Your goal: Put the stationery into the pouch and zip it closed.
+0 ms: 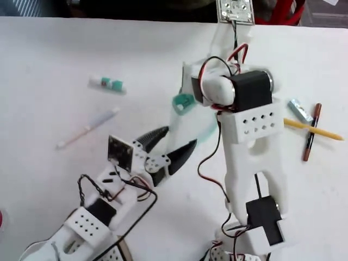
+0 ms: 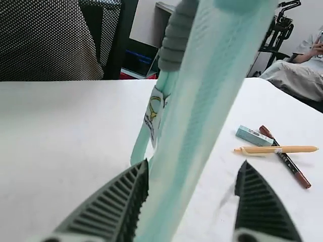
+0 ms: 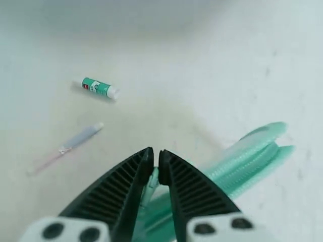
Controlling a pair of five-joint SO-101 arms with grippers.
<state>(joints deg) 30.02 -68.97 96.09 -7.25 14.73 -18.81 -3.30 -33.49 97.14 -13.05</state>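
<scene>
Left jaws: wide apart, nothing pinched. The pouch (image 2: 202, 101) stands between them, close against one jaw and apart from the other; contact cannot be told.

Right jaws: nearly together, pinched on a thin green part of the pouch (image 3: 242, 161) at their tips.

Pouch, appearance: translucent mint-green, ribbed or mesh-like, long and narrow as seen from the left wrist, hanging near upright with a slight tilt. A small white tag with yellowish print sits on its edge. In the high view only a green corner and a pale green sheet (image 1: 187, 106) show beside the right arm, near the middle of the table (image 1: 43, 54).

Loose stationery, all lying flat on the table:
- glue stick (image 1: 106, 84), green and white, on the left arm's side, well apart from the pouch
- pale pen (image 1: 87, 128), near the glue stick
- yellow pen (image 1: 321, 131) crossed over a brown pen (image 1: 315, 114) on the right arm's side
- small blue block (image 1: 299, 110) just beside that pair, perhaps an eraser

Zip state cannot be told
</scene>
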